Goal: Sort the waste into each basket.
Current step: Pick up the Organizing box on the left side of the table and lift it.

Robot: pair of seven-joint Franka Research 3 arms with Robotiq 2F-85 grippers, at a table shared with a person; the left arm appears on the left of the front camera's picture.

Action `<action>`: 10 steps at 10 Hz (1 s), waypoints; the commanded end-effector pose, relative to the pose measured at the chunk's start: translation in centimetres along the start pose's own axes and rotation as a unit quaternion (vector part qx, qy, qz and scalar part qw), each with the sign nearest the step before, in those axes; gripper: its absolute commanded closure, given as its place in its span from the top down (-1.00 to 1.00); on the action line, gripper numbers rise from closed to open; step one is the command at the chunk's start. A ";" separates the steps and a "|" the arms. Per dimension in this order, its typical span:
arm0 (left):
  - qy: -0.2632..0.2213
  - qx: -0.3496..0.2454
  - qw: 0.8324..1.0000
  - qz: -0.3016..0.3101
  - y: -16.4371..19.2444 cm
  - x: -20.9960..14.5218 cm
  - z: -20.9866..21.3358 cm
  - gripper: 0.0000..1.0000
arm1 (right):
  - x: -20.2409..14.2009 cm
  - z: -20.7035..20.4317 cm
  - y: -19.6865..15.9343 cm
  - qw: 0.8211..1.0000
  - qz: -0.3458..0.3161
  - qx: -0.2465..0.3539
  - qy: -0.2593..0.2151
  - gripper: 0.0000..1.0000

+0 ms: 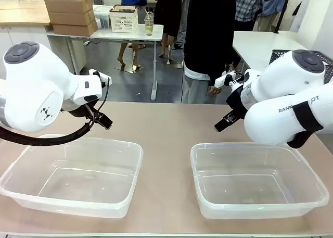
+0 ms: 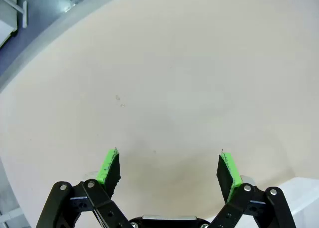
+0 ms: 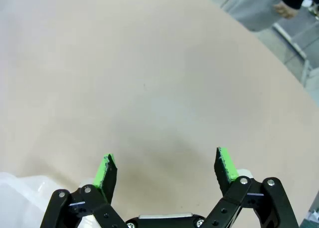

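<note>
Left basket (image 1: 67,204) and right basket (image 1: 260,209) sit one before each arm on the worktop (image 1: 166,123), likely for separate sorting; left fingers (image 2: 110,167) and right fingers (image 3: 224,165) hover released, empty.

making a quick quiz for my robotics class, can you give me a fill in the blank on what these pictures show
1. The left tub and the right tub on the table are both ___.
2. The left gripper and the right gripper each hold nothing, and their jaws stand ___.
3. The person at the far side of the table wears a ___ top.
Missing words: empty; open; black.
</note>
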State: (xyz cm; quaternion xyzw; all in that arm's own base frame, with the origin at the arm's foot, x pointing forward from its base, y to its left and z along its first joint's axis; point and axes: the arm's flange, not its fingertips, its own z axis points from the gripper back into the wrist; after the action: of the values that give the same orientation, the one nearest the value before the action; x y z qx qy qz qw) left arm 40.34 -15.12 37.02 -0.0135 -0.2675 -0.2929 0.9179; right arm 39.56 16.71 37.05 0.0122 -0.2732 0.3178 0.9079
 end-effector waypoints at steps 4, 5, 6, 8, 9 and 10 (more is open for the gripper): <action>0.000 0.000 1.000 0.000 0.0 0.0 0.0 1.00 | 0.0 0.0 0.0 1.000 0.000 0.000 0.000 1.00; 0.007 -0.017 1.000 -0.001 0.3 0.4 4.7 1.00 | 0.6 4.6 -0.9 0.999 -0.028 0.012 0.017 1.00; 0.010 -0.008 1.000 0.025 0.1 0.5 10.0 1.00 | 0.4 10.1 -1.5 0.998 -0.057 0.022 0.015 1.00; -0.065 -0.017 0.998 0.013 -2.3 -1.5 18.6 1.00 | -2.0 18.6 -1.9 0.994 -0.093 0.040 -0.040 1.00; -0.101 -0.009 0.994 -0.038 -3.3 -2.5 19.2 1.00 | -3.0 19.2 -1.4 0.994 -0.089 0.007 -0.067 1.00; -0.030 -0.007 0.999 0.011 -0.4 2.1 14.1 1.00 | 1.0 13.9 -2.2 0.997 -0.070 0.036 -0.020 1.00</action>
State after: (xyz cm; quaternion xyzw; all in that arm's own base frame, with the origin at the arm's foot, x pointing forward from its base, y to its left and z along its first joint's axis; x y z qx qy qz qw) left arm 30.95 -13.79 54.99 -0.0365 -0.3294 -0.2976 0.8953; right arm 31.38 10.99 54.27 0.0793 -0.3074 0.2530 0.9139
